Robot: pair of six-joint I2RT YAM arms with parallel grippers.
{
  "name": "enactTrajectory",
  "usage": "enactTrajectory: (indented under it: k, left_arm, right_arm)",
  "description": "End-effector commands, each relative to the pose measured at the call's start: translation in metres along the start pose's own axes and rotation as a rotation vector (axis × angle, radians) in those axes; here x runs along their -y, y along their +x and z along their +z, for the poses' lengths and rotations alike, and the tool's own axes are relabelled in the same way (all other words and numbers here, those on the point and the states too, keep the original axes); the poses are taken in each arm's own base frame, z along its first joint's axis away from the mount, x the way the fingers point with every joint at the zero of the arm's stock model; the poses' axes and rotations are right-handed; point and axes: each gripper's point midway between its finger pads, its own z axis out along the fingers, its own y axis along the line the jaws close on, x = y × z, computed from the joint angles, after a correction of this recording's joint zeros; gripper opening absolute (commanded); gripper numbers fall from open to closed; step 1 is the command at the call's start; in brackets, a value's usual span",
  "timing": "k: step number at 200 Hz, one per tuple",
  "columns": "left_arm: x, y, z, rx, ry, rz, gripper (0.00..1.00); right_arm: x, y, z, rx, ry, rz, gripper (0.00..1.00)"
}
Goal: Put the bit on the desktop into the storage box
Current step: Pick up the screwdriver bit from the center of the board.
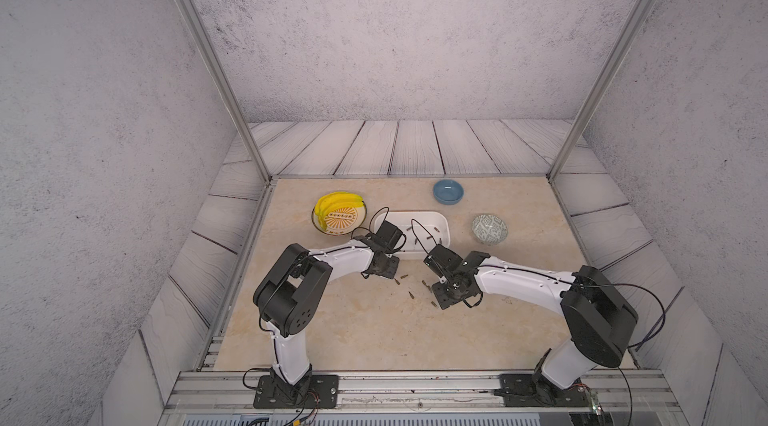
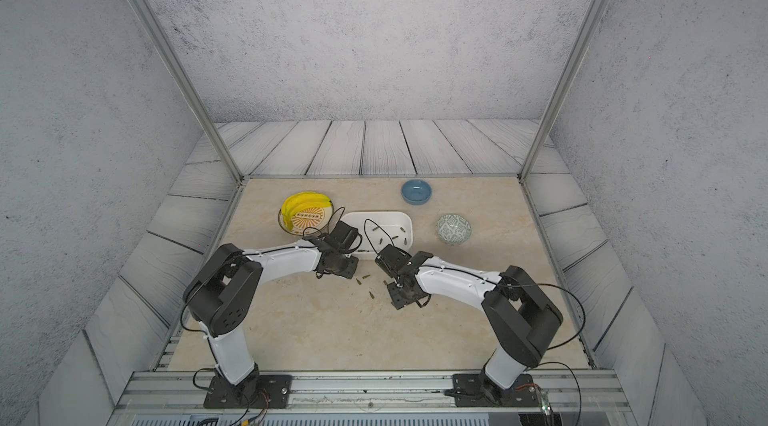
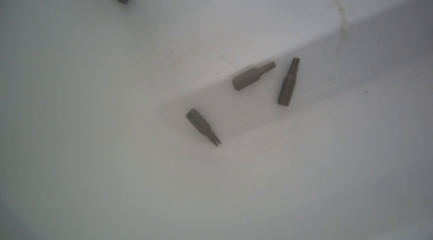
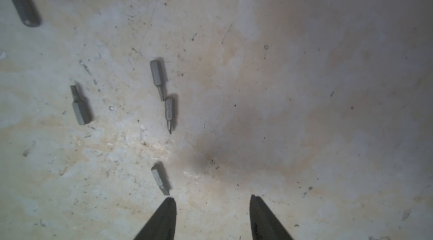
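The white storage box [image 1: 415, 215] sits mid-desktop [image 1: 374, 341]; in both top views several small grey bits lie inside it. My left gripper [image 1: 386, 251] hangs over the box's near left corner, its jaws hidden. The left wrist view shows only the box floor [image 3: 93, 110] with five bits [image 3: 254, 75] [image 3: 288, 82] [image 3: 202, 126] and no fingers. My right gripper [image 4: 212, 200] is open just above the desktop and holds nothing. One bit [image 4: 160, 180] lies just off its fingertip [image 4: 164, 217]. Several more bits [image 4: 169, 113] lie scattered beyond, also visible in a top view [image 1: 411, 294].
A patterned plate with bananas [image 1: 338, 212] stands left of the box. A blue bowl [image 1: 448, 191] sits behind it and a grey-green patterned bowl [image 1: 489, 228] to its right. Metal frame posts rise at the desktop's far corners.
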Motion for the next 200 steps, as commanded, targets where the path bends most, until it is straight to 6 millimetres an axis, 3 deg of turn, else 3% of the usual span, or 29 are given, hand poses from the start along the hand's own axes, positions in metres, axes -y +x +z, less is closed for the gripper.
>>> enactTrajectory:
  k: [1,138,200]
  left_arm:
    - [0.002,0.019,0.008,-0.065,-0.001,0.015,0.21]
    - [-0.007,0.034,-0.027,-0.027,-0.013,-0.015,0.18]
    - [-0.008,0.010,-0.058,0.019,-0.026,0.007,0.18]
  right_arm:
    - [0.003,-0.003,-0.008,0.018,0.013,0.012,0.55]
    - [0.003,-0.005,-0.009,0.019,0.014,0.011,0.55]
    - [0.003,-0.006,-0.010,0.020,0.014,0.014,0.55]
